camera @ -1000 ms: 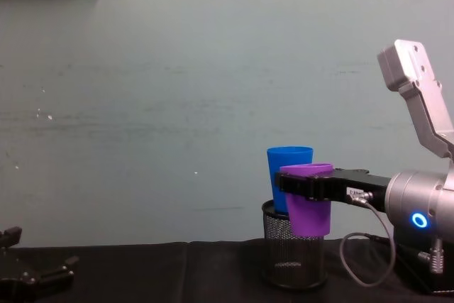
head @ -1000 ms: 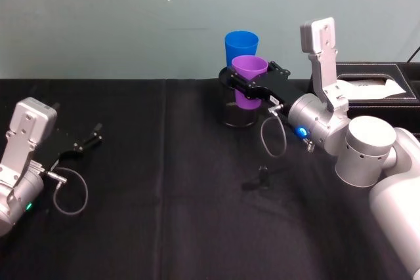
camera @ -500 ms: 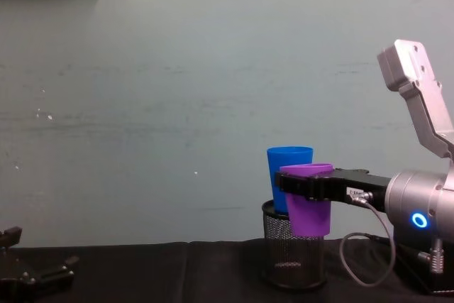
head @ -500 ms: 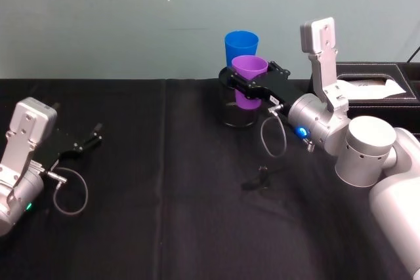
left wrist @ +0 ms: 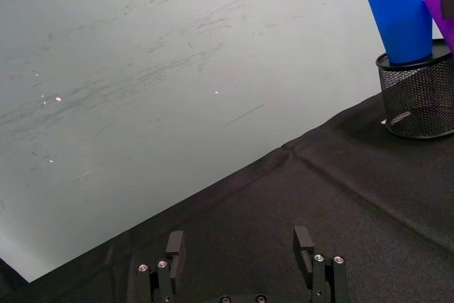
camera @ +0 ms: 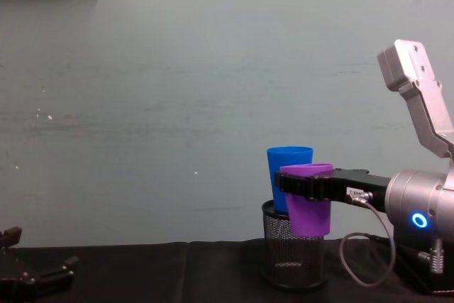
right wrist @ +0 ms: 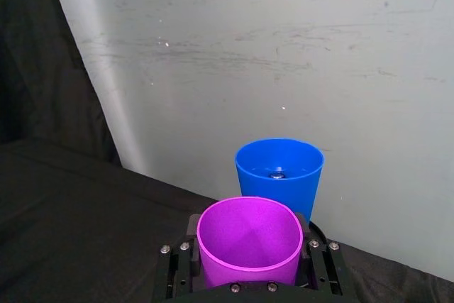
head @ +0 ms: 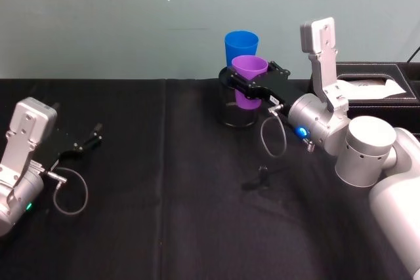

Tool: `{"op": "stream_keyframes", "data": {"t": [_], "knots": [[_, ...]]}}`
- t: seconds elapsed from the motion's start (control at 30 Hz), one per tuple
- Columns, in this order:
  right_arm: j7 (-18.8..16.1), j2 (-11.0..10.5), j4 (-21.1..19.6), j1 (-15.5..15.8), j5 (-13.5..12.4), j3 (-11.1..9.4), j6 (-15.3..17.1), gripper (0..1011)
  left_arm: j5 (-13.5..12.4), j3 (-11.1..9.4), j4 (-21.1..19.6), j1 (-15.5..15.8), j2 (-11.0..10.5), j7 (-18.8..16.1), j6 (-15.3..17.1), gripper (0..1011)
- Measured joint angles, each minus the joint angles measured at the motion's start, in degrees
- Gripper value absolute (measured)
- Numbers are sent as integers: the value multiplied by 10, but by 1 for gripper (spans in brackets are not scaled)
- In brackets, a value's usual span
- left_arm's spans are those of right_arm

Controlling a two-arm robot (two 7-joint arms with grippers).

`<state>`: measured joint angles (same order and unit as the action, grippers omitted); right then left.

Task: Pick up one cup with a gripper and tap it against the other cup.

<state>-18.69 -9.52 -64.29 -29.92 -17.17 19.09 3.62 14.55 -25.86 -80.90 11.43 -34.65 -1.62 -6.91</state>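
My right gripper [head: 250,88] is shut on the purple cup [head: 249,70], holding it upright in the air just in front of the blue cup [head: 241,47]. The blue cup [camera: 288,175] stands upright in a black mesh holder [camera: 294,257], and the purple cup [camera: 307,204] hangs beside its rim; I cannot tell whether the two touch. In the right wrist view the purple cup [right wrist: 249,240] sits between my fingers with the blue cup [right wrist: 279,175] right behind it. My left gripper [head: 88,141] rests open, low at the table's left side, far from both cups.
A black cloth [head: 170,214] covers the table. A black box [head: 377,86] with a white patch stands at the back right, behind my right arm. A teal wall [head: 131,11] rises close behind the holder. A grey cable [head: 272,139] loops under my right wrist.
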Motion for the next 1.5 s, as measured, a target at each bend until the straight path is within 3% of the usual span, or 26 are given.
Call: {"op": "stream_keyframes", "data": {"t": [1.17, 1.4, 1.5], "knots": [[0, 0, 0, 0, 0, 0, 0, 746, 0, 0, 0, 0, 0, 0, 0, 1000], [7, -15, -55, 34, 12, 4, 5, 746, 0, 0, 0, 0, 0, 0, 0, 1000], [13, -26, -100, 67, 18, 4, 8, 746, 0, 0, 0, 0, 0, 0, 0, 1000]]}}
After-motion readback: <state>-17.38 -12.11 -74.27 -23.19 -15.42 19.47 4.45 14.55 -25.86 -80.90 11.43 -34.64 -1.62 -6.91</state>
